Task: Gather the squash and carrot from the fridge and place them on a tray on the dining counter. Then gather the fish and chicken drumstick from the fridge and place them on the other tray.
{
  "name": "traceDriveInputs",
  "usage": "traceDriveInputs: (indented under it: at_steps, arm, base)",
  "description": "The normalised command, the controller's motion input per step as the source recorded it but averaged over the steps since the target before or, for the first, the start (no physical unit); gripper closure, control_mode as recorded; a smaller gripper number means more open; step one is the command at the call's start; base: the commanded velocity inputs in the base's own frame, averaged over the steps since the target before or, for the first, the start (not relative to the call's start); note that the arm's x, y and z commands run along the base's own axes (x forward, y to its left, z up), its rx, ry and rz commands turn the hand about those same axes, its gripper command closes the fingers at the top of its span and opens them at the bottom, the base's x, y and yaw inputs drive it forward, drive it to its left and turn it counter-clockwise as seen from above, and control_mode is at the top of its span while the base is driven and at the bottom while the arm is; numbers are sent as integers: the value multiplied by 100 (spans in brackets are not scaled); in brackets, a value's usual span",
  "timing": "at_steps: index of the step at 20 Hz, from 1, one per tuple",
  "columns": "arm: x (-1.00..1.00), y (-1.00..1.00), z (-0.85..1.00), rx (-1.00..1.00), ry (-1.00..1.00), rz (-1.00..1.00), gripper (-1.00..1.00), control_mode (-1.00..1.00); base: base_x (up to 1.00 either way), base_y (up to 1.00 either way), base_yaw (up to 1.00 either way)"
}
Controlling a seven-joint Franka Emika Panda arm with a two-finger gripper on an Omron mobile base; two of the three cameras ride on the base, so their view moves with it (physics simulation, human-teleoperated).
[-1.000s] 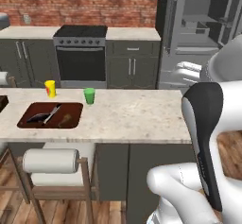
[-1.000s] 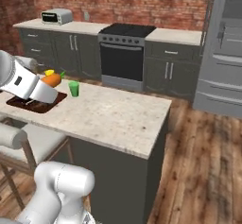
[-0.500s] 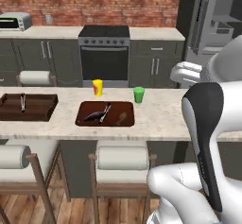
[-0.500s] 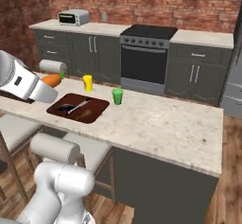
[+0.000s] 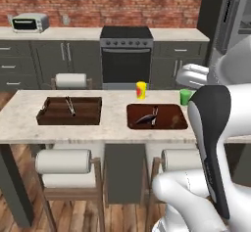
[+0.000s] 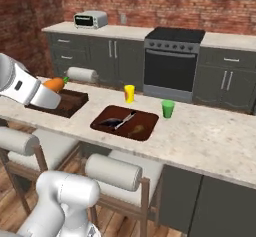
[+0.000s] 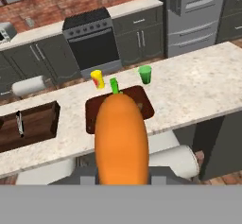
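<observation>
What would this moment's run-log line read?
gripper: shut on carrot | carrot: in air short of counter | shallow tray: fish, drumstick

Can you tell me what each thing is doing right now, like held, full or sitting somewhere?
carrot: held in the gripper, in the air short of the counter.
Shallow tray: on the counter, dark food pieces inside.
Deep tray: on the counter, a small thing inside.
Yellow cup: upright.
Green cup: upright.

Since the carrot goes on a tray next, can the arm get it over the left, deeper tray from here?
Probably not. In the right base view the carrot in the pincer only overlaps the deep tray, with a gap between them. The shallow tray is nearer.
</observation>
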Motion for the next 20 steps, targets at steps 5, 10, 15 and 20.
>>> traceDriveInputs:
  at_steps: [5,10,15,20]
  arm:
    - [0,0,0,0,0,0,100,100]
    - [0,0,0,0,0,0,100,100]
    - [0,0,0,0,0,0,100,100]
    - [0,0,0,0,0,0,100,100]
  base:
    - [0,100,0]
    - [9,100,0]
    - [44,61,0]
    - [46,3,-6]
